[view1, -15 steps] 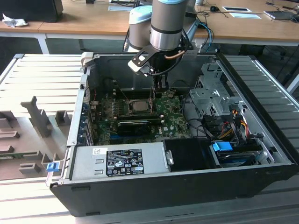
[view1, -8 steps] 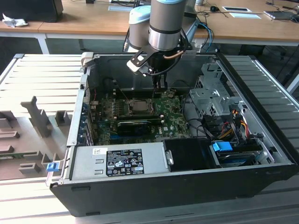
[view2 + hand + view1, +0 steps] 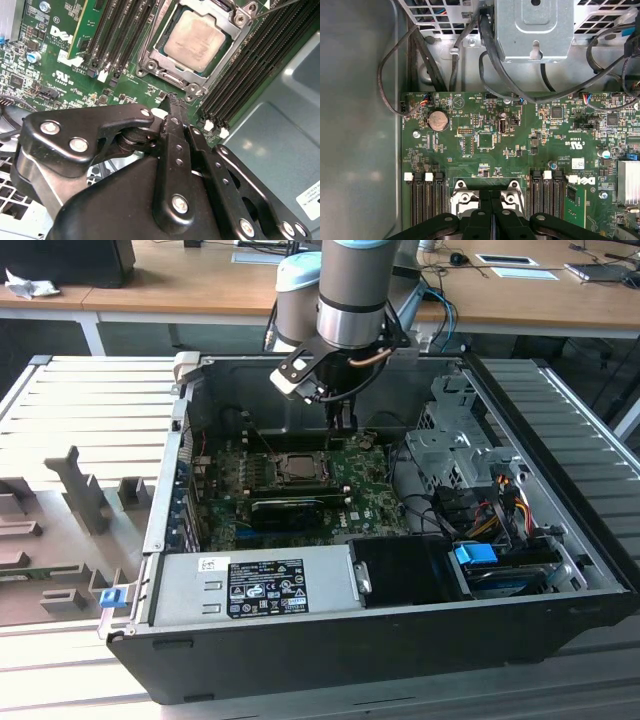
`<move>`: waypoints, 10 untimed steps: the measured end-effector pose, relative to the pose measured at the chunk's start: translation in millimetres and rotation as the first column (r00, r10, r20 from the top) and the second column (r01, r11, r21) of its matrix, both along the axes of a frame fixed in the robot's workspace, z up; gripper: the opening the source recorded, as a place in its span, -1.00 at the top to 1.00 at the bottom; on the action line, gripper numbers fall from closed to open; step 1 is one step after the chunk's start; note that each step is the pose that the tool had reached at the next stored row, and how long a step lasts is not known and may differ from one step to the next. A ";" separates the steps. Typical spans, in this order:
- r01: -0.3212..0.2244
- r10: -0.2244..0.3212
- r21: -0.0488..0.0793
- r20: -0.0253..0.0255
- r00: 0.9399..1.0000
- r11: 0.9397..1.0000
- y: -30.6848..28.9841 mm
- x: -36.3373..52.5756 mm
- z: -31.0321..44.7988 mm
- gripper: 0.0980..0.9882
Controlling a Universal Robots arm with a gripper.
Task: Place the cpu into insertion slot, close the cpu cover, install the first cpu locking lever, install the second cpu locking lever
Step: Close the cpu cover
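1. The arm reaches down into the open black computer case point(image 3: 380, 640), over the green circuit board point(image 3: 520, 150).
2. The black hand point(image 3: 172, 102) has its 2 fingers pressed together, and I can see nothing between them. Its tip hangs just beside one corner of the socket, close above the board.
3. The cpu point(image 3: 194, 41), a small flat square chip with a pale silver-grey top, lies inside the insertion slot point(image 3: 161, 47), the dark square socket set in the board.
4. The cpu cover point(image 3: 176, 82), a thin silver-grey metal frame with a square window, looks lowered around the chip, though I cannot tell if it sits fully flat.
5. A thin metal lever rod point(image 3: 280, 7) runs off past the far corner of the socket. It does not look latched to me.
6. What could go wrong:
   - The narrow tip could slide off a springy rod, which would then snap back.
   - A small sideways drift could scrape the tiny parts on the board or catch the white clips of the long black memory slots point(image 3: 250, 65).
   - Pressing on a cover that is not flat could stress the chip and socket.
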State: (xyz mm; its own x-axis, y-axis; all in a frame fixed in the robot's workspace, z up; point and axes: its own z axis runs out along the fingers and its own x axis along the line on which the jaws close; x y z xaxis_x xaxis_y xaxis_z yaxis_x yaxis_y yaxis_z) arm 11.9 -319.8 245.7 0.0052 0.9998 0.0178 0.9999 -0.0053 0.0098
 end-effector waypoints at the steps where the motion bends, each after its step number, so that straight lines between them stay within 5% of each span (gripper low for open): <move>1: 0.000 0.000 0.000 0.000 1.000 1.000 0.0 -0.2 0.0 0.98; 10: 0.000 0.000 0.000 0.000 1.000 1.000 0.0 -2.1 0.0 0.98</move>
State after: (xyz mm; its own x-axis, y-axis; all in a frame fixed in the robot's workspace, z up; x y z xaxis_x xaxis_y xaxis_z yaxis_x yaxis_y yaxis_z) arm 9.9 -319.8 245.7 0.0051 0.9998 0.0178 0.9999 -0.0053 0.0097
